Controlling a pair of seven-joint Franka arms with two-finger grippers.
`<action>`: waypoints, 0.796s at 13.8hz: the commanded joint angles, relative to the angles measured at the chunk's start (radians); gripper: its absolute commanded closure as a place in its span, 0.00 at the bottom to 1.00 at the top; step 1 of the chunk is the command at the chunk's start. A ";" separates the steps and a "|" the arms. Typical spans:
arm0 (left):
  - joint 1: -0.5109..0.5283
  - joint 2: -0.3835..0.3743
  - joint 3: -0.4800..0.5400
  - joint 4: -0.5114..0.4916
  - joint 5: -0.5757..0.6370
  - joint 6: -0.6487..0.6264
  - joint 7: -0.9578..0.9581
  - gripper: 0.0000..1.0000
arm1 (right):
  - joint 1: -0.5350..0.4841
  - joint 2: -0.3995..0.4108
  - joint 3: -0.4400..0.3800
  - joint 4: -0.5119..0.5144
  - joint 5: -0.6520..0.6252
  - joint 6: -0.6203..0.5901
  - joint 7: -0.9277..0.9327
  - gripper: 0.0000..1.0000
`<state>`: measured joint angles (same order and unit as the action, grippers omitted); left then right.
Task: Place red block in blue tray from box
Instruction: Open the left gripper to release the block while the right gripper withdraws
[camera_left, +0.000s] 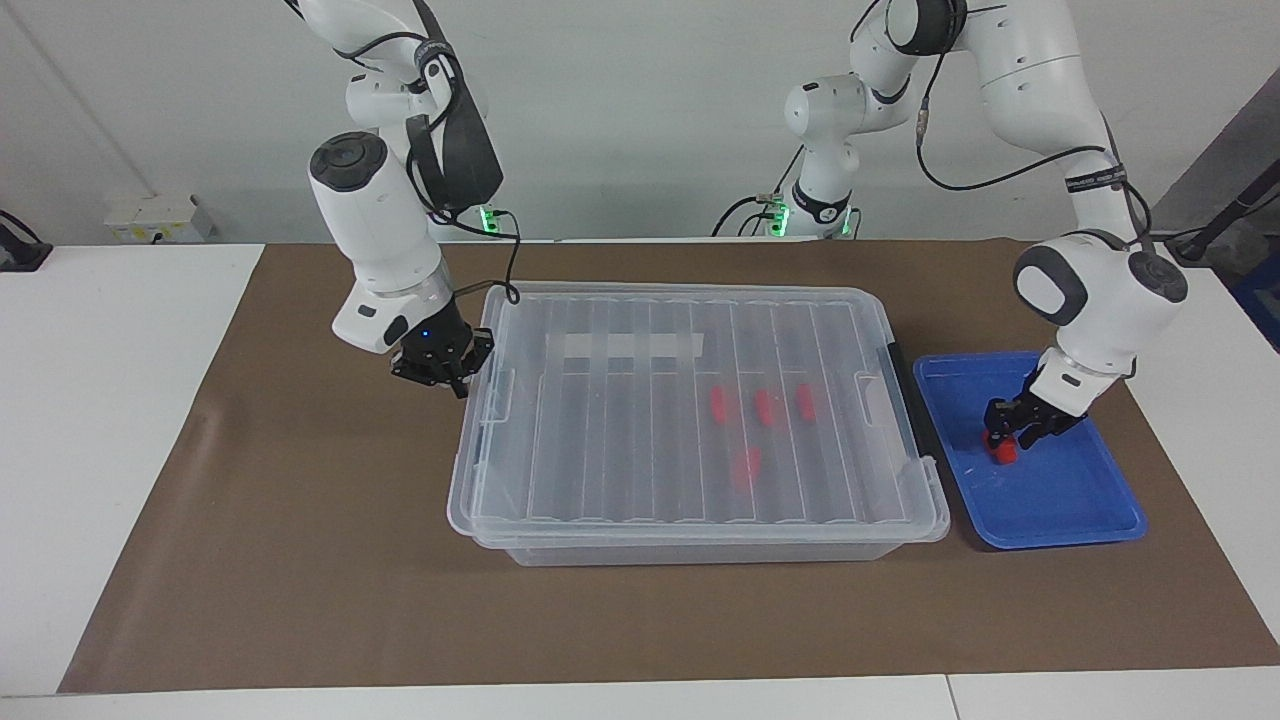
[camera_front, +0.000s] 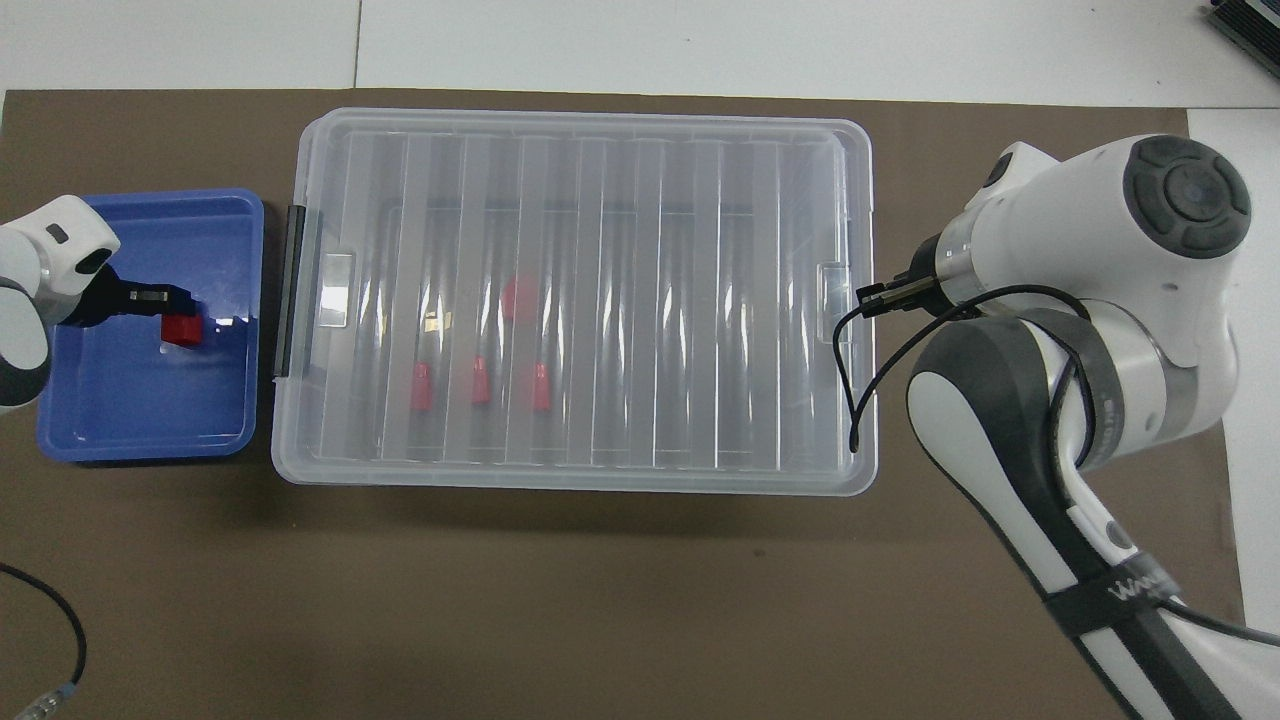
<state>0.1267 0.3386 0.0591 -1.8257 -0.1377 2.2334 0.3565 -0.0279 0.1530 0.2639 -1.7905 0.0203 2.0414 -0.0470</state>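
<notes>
Brown mat (camera_left: 300, 560); wall, facing view only.

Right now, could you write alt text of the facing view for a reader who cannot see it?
The left gripper is low in the blue tray, right at a red block. The clear box beside the tray has its lid fully on, with four red blocks inside. The right gripper is at the lid's other end.

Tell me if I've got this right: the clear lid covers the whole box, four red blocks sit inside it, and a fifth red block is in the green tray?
Nearly. The tray is blue, not green, as the facing view shows. The lid covers the box, four blocks inside; the fifth red block is in the tray.
</notes>
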 joint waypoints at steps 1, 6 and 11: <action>0.007 -0.033 -0.004 0.094 -0.016 -0.159 0.012 0.47 | -0.010 -0.010 0.014 -0.009 0.024 -0.015 -0.001 1.00; -0.009 -0.122 -0.005 0.173 -0.003 -0.360 -0.060 0.36 | -0.009 -0.018 0.014 0.000 0.024 -0.030 0.015 1.00; -0.084 -0.301 -0.007 0.169 0.015 -0.497 -0.165 0.00 | -0.009 -0.079 -0.026 -0.001 0.024 -0.101 0.131 1.00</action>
<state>0.0732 0.1319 0.0431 -1.6399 -0.1370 1.8060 0.2417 -0.0299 0.1180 0.2572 -1.7819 0.0209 1.9818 0.0417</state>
